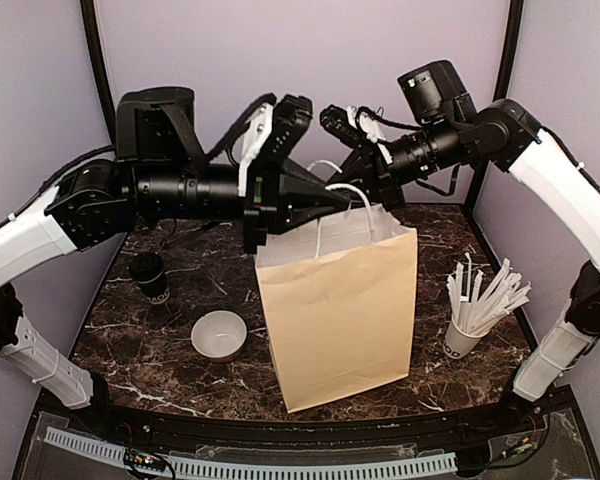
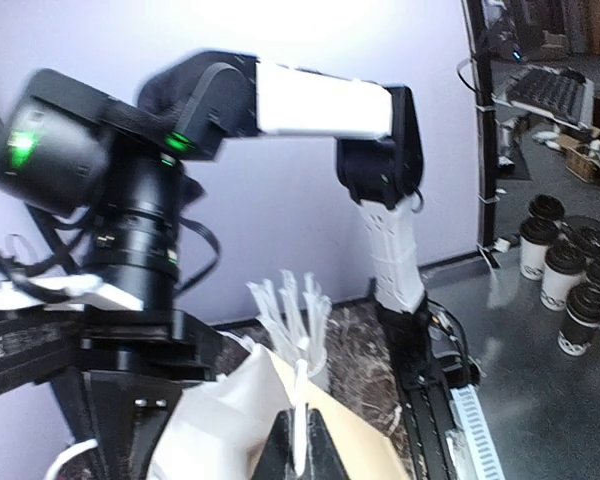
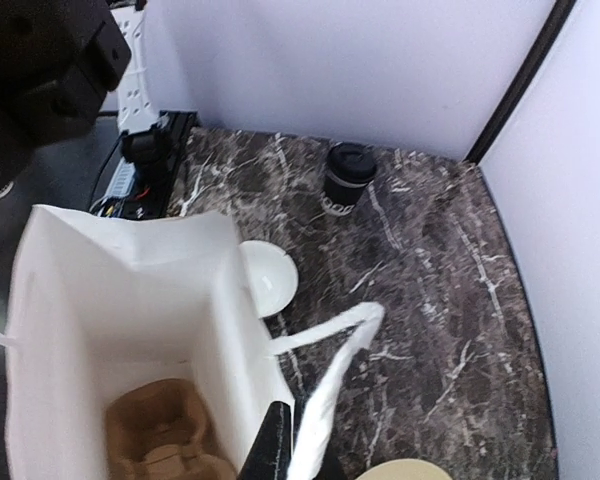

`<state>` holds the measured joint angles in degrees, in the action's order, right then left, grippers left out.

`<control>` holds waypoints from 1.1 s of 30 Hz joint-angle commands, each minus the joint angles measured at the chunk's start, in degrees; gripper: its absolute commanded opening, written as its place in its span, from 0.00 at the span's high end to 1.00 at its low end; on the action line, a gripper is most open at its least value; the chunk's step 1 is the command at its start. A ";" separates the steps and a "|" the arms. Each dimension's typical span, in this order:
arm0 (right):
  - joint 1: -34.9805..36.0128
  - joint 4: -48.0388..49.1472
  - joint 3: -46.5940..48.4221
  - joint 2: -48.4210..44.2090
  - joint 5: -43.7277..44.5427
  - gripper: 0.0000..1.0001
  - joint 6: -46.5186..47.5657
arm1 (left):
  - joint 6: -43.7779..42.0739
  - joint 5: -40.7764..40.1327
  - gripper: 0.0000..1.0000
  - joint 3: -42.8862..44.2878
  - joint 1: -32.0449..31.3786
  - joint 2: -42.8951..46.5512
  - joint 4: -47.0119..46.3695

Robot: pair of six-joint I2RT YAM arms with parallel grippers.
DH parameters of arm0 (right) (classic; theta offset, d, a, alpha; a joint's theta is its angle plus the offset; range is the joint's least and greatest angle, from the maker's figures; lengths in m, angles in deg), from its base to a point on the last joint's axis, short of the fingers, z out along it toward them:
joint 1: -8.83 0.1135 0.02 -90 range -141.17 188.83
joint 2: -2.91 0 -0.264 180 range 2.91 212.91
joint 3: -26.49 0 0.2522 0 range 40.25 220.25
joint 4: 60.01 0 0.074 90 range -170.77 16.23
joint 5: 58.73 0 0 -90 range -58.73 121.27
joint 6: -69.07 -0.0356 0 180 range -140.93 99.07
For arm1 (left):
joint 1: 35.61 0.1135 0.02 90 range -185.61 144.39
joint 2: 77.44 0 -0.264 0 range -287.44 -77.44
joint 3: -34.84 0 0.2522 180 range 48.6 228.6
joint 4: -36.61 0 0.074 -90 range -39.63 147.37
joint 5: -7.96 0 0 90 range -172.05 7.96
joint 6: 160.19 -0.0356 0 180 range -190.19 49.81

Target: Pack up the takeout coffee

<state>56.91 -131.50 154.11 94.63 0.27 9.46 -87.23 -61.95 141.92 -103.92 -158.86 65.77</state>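
Overhead view. A paper bag (image 1: 340, 310) is standing upright and open at the centre of the marbled table (image 1: 130, 350). Both arms are reaching over its mouth from 9 and 3 o'clock.

The takeout coffee (image 1: 148, 275) is standing upright on the table with its black lid on, outside the bag and well apart from it, at about 9 o'clock of the bag. Neither gripper is touching it. A white bowl (image 1: 219, 335) is sitting at about 5 o'clock of the coffee, near the bag's lower left corner. A white cup of straws (image 1: 475, 310) is standing at about 3 o'clock of the bag.

Left wrist view. The left gripper (image 2: 298, 445) is pinching the first handle (image 2: 298, 405), a white strip rising between its closed fingers above the bag's rim. The right arm (image 2: 320, 100) is crossing the view above, and the straws are showing behind the rim.

Right wrist view. The right gripper (image 3: 292, 455) is closed on the second handle (image 3: 330, 350), whose white loop is arching up toward 1 o'clock. The bag's white inside is lying open below, with a brown cardboard cup tray (image 3: 160, 430) resting on its floor. The coffee is showing at about 12 o'clock, beyond the bowl.
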 commanded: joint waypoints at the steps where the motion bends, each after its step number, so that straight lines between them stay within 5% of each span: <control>1: -0.67 8.33 6.99 0.33 6.44 1.00 -4.33 | -1.92 -11.33 1.00 6.17 -0.07 2.08 1.17; 13: -0.94 12.24 12.32 3.02 11.61 1.00 -5.44 | -5.51 -18.45 1.00 9.84 0.02 0.92 1.86; 25: -1.39 17.10 -2.94 -0.55 11.99 1.00 -5.50 | -0.97 -21.62 0.99 -3.13 2.46 4.64 -0.85; 26: -1.57 17.82 -5.68 -1.10 11.57 0.95 -5.78 | -0.49 -20.68 0.80 -7.32 2.61 5.28 -1.08; 27: -1.71 17.57 -8.82 -1.72 10.53 0.77 -5.90 | 0.42 -19.16 0.61 -11.57 2.63 6.65 -0.81; 28: -1.82 15.78 -10.40 -2.21 9.22 0.54 -5.39 | 1.21 -16.48 0.23 -13.24 2.65 7.21 0.82; 29: -1.84 13.28 -11.70 -2.57 8.02 0.40 -4.43 | 2.82 -15.30 0.07 -15.49 2.61 8.25 1.89; 33: -1.91 6.40 -15.12 -6.70 6.72 0.03 -0.51 | 5.11 -13.41 0.01 -18.26 0.94 13.34 7.25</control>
<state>55.36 -120.77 141.09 94.07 9.99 5.30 -85.85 -78.93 125.31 -101.65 -152.24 69.66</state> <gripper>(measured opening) 0.807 0.942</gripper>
